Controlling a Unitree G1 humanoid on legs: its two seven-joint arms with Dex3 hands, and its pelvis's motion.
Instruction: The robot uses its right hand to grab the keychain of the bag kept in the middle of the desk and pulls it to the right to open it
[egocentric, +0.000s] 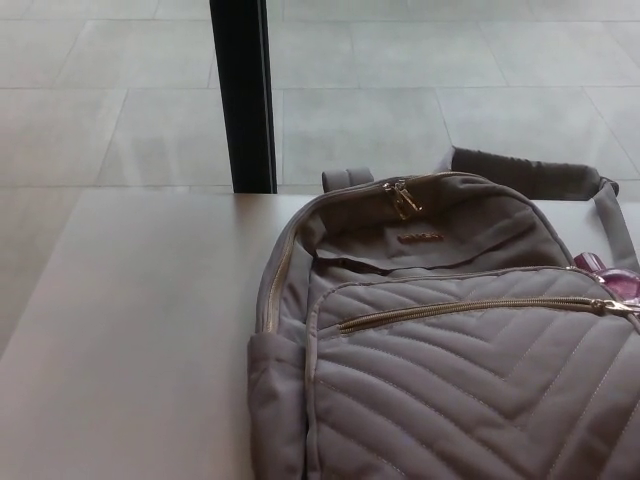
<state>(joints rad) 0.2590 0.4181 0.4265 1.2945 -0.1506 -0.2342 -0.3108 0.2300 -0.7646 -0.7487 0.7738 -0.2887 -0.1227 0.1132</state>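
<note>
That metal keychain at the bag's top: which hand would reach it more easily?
The right, probably. The metal keychain hangs at the top of the grey bag, on the robot's right side, and the pull goes rightward. Neither hand shows in the picture yet.

A pale grey, smooth-topped desk (130, 330) fills the lower part of the view. Beyond its far edge lies a floor of large light grey square tiles (420, 90) (thin darker joints between them). A black upright post (242, 95) rises behind the desk, left of centre.
</note>
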